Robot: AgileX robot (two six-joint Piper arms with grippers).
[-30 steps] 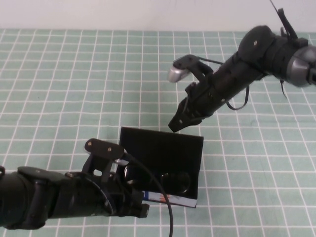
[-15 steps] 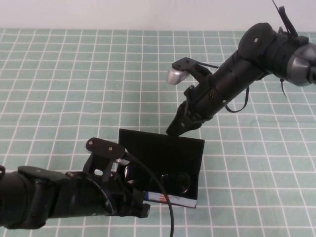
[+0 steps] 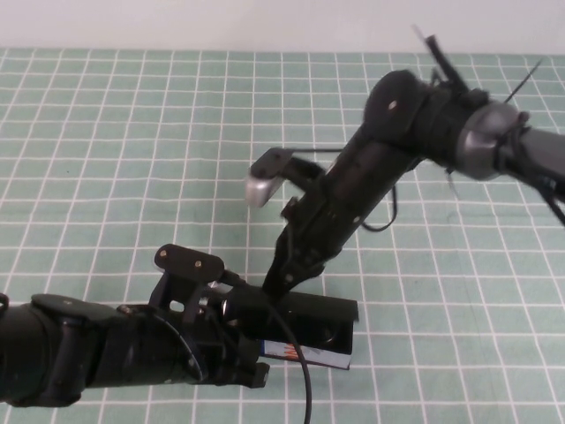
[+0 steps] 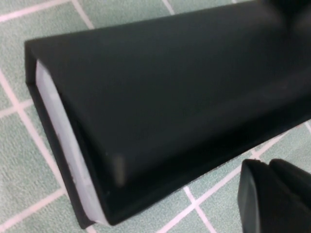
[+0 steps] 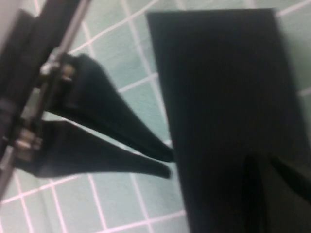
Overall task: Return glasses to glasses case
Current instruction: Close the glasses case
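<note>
The black glasses case (image 3: pixel 311 314) lies near the table's front, its flap lid lowered over it and its white printed front edge (image 3: pixel 305 356) showing. The glasses are partly hidden under the lid. My right gripper (image 3: pixel 270 284) is shut and its tip rests on the lid's back left part; in the right wrist view the lid (image 5: pixel 228 97) fills the frame to the right of its dark fingers (image 5: pixel 260 189). My left gripper (image 3: pixel 256 375) lies shut on the table at the case's front left corner, holding nothing. In the left wrist view the case (image 4: pixel 160 97) sits just beyond its fingers (image 4: pixel 272 194).
The table is covered by a green cloth with a white grid (image 3: pixel 106 159). The left arm (image 3: pixel 97 353) lies along the front left edge. The right arm (image 3: pixel 415 132) reaches in from the back right, with its wrist camera (image 3: pixel 265 187) above the case.
The right arm swung down and to the left, and its shut tip pushed the upright flap lid down over the case. The glasses went partly out of sight. The left arm stayed put.
</note>
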